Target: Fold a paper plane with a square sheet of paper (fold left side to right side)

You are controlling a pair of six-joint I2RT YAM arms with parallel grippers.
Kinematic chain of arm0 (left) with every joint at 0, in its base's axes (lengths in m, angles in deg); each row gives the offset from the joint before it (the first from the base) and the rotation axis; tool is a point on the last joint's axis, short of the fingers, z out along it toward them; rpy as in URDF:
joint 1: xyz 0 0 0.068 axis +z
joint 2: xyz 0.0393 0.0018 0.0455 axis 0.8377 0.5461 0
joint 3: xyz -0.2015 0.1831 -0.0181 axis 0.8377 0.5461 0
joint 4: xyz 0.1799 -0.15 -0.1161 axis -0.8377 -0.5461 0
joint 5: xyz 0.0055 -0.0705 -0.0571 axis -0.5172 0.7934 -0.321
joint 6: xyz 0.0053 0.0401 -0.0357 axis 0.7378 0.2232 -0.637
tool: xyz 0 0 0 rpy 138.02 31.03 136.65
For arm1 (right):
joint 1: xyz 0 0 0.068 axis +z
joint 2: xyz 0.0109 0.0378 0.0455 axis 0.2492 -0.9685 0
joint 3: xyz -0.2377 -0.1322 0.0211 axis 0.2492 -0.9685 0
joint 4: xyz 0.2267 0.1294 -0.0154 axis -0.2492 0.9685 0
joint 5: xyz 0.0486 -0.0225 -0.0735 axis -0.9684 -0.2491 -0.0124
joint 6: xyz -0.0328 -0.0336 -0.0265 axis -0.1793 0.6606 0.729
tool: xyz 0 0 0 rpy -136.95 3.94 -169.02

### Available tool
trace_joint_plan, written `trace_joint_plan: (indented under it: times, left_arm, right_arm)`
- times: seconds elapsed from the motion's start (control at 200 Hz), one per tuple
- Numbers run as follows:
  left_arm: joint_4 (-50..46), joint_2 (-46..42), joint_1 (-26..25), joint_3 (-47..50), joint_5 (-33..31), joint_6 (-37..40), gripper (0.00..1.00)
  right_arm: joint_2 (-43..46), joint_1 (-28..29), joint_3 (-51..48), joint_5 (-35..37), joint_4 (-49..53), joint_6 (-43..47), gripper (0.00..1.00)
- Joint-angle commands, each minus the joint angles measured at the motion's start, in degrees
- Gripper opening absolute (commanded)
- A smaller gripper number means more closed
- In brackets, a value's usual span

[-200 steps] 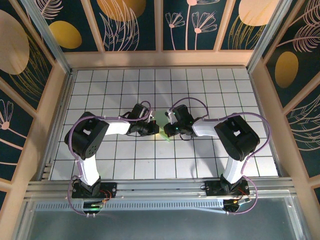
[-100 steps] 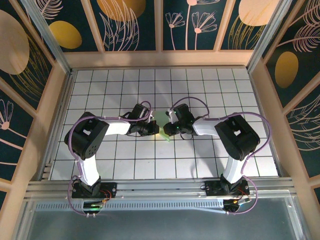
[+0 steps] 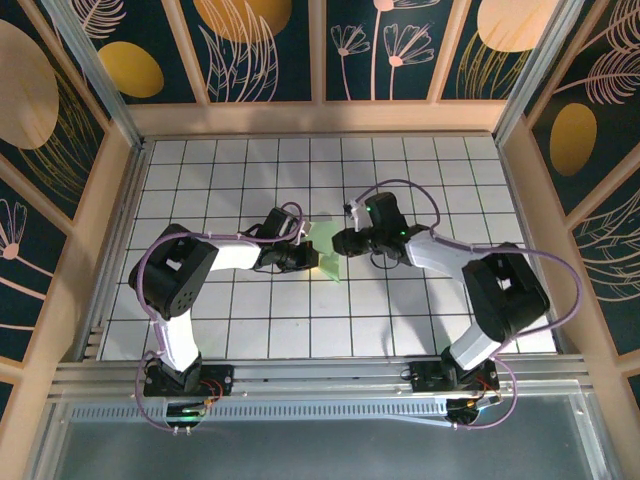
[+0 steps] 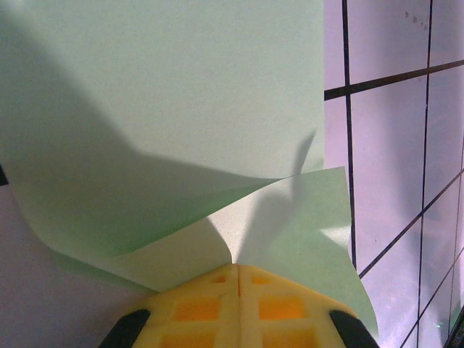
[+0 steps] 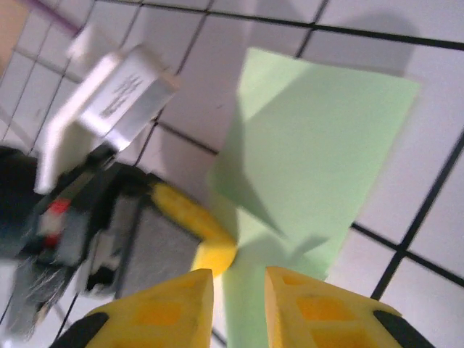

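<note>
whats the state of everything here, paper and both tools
sheet of paper: partly folded over itself, top layer bowed up, not pressed flat
left tool: shut, pinching the sheet's edge
right tool: slightly open, holding nothing

No text can be read anywhere. The white box [image 5: 109, 94] on the left arm's wrist [image 5: 43, 210] carries a few dark lines of small print, too blurred to make out.
</note>
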Motion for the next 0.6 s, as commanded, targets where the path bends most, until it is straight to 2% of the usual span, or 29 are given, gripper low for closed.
trace_joint_plan:
  times: [0.0, 0.145, 0.591]
  left_arm:
    - [-5.98, 1.55, 0.16, 1.75, -5.69, 0.41, 0.0]
    - [-5.82, 1.48, 0.19, 1.7, -5.69, 0.28, 0.0]
    - [-5.89, 1.71, 0.14, 1.61, -5.69, 0.25, 0.0]
  right_arm:
    - [2.47, -0.05, -3.26, -7.84, 3.34, -2.31, 0.14]
    - [0.84, 2.09, -6.32, -11.13, -0.18, -5.8, 0.0]
    - [-5.81, 3.63, -6.48, -9.69, -2.01, -6.53, 0.0]
